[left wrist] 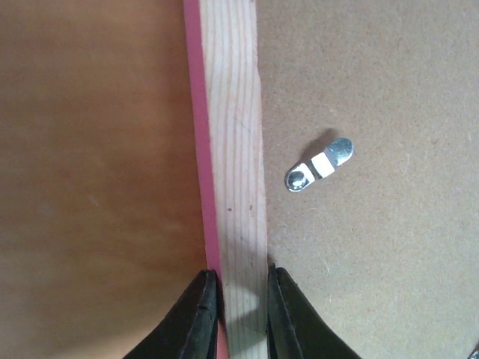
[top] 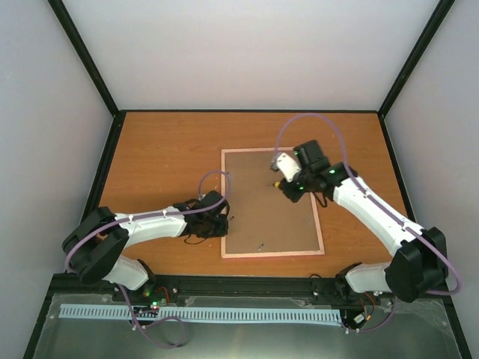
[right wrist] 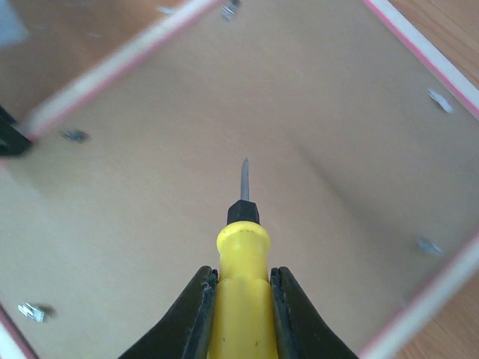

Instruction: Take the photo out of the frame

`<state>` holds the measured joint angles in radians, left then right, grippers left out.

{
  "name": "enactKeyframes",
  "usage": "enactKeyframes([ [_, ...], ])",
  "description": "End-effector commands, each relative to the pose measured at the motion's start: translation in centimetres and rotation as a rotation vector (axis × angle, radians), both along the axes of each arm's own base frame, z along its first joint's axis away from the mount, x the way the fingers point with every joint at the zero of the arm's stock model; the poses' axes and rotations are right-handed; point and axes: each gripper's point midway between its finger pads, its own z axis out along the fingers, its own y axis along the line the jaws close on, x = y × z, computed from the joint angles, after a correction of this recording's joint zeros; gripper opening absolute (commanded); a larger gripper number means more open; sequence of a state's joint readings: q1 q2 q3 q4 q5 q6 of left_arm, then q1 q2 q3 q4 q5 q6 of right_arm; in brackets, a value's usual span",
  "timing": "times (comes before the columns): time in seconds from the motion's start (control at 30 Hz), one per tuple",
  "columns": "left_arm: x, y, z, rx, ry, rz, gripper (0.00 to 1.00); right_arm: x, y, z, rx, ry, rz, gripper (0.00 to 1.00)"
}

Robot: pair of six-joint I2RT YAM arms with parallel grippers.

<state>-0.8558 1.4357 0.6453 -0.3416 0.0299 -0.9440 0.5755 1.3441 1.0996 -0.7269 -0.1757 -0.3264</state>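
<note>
My left gripper (left wrist: 241,280) clamps one rail of the thin pink-edged wooden frame (left wrist: 233,134); my right gripper (right wrist: 243,278) clenches a small yellow-handled screwdriver (right wrist: 242,243).

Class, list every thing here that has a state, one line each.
Pink-edged wooden picture frame: face down, lying flat.
Brown backing board: in frame.
Left gripper: shut on frame rail.
Right gripper: shut on yellow-handled screwdriver.
Silver metal clip: on board, off rail.

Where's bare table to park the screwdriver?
Widest: the table left of the frame's far half, beyond the left gripper. Also the strip between the frame and back wall. Crowded: right of the frame, under the right arm; the near strip is thin.
</note>
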Motion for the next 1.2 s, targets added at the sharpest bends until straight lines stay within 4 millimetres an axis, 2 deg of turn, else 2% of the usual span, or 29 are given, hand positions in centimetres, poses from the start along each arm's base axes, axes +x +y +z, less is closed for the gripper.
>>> enactKeyframes([
  [0.0,3.6,2.7,-0.4,0.102,-0.076,-0.125,0.01,1.2,-6.3,-1.5,-0.062,0.027,-0.080,0.03],
  [0.07,6.2,4.3,0.3,0.151,-0.126,-0.121,0.01,2.2,-8.8,-1.8,-0.076,0.025,-0.118,0.03],
  [0.1,7.6,5.4,0.7,0.187,-0.149,-0.102,0.06,2.6,-9.8,-1.9,-0.089,0.021,-0.128,0.03],
  [0.13,8.9,6.7,1.1,0.223,-0.161,-0.064,0.19,3.0,-10.6,-2.1,-0.102,0.021,-0.138,0.03],
  [0.2,11.2,8.1,2.4,0.220,-0.169,0.018,0.51,3.5,-11.9,-2.2,-0.113,0.024,-0.153,0.03],
  [0.27,13.2,8.0,4.8,0.211,-0.218,0.070,0.58,3.7,-12.2,-2.4,-0.113,0.028,-0.154,0.03],
  [0.37,13.9,7.3,7.3,0.167,-0.240,0.112,0.60,3.1,-11.2,-2.3,-0.065,0.058,-0.113,0.03],
  [0.43,13.2,7.1,7.8,0.174,-0.230,0.128,0.60,2.3,-10.0,-2.1,-0.006,0.088,-0.064,0.03],
  [0.5,11.9,6.7,8.0,0.168,-0.219,0.122,0.60,2.0,-9.7,-2.3,0.012,0.100,-0.055,0.03],
  [0.7,6.7,4.8,6.4,0.113,-0.166,0.050,0.56,0.9,-9.4,-3.0,0.023,0.131,-0.019,0.03],
  [0.9,2.4,2.2,5.3,0.013,-0.214,-0.120,0.54,-1.9,-8.9,-3.6,0.031,0.182,0.053,0.04],
  [1.07,0.7,2.3,3.5,-0.023,-0.161,-0.119,0.51,-3.4,-9.2,-4.5,-0.002,0.202,0.074,0.04],
  [1.17,0.3,2.4,2.6,-0.023,-0.139,-0.108,0.50,-4.7,-8.7,-4.5,0.019,0.218,0.109,0.04],
])
